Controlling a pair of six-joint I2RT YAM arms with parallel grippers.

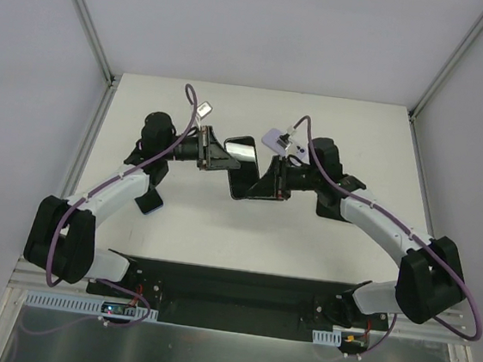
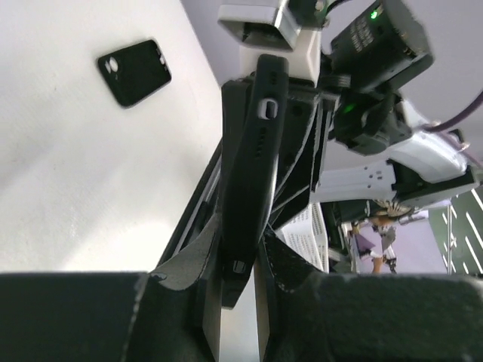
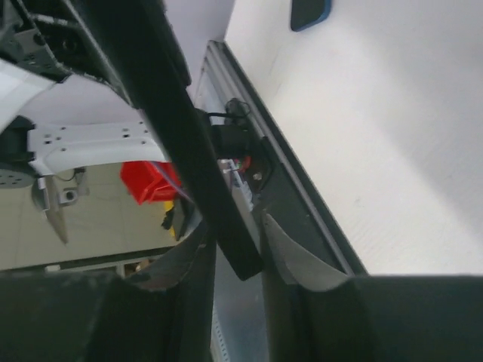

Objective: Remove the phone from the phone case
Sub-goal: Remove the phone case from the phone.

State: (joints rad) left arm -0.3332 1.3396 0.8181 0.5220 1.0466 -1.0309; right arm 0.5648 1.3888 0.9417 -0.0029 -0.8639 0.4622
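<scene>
Both my arms meet above the middle of the desk (image 1: 287,238), the phone (image 1: 244,153) in its black phone case (image 2: 253,166) held off it between them. My left jaws clamp one end; whether my right jaws grip the other, I cannot tell.

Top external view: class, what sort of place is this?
Probably a robotics lab test cell: a left arm and right arm bolted to a black base plate at the edge of a white table, with aluminium frame rails and plain white walls around it.
</scene>
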